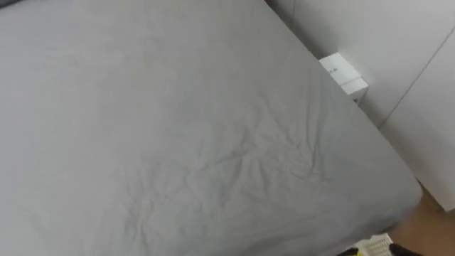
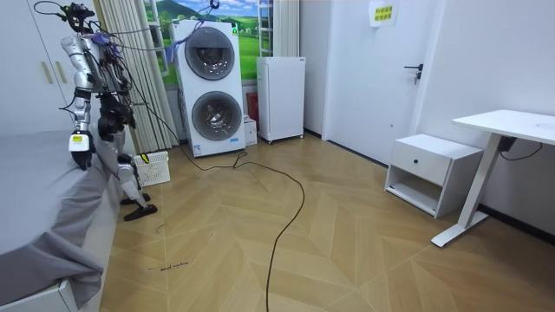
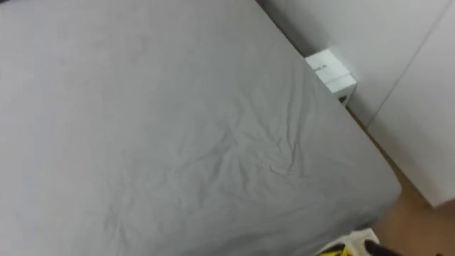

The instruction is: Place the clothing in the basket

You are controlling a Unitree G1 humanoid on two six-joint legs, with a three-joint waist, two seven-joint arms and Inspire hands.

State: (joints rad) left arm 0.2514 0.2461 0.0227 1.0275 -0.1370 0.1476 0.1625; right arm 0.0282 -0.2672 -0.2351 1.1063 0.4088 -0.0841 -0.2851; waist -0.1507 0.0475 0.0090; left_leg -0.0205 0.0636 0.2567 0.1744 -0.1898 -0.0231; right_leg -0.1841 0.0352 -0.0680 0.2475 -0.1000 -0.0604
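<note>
A white slatted basket (image 2: 154, 168) stands on the wooden floor just behind me, near the bed's corner. Its corner (image 1: 378, 245) peeks in at the lower right of the eye views, with something yellow (image 3: 333, 249) and something dark beside it; I cannot tell what they are. I stand upright against the side of the bed (image 2: 39, 199), facing it. My left hand (image 2: 81, 151) hangs at my side above the bed's edge. Before me lies the bare, creased grey sheet (image 1: 185, 135).
A small white box (image 1: 344, 74) sits on the floor between the bed and the white wardrobe (image 1: 398, 50). Stacked washing machines (image 2: 211, 87), a white cabinet (image 2: 280, 97), a night stand (image 2: 431, 172) and a desk (image 2: 503, 130) line the room. A dark cable (image 2: 290, 199) crosses the floor.
</note>
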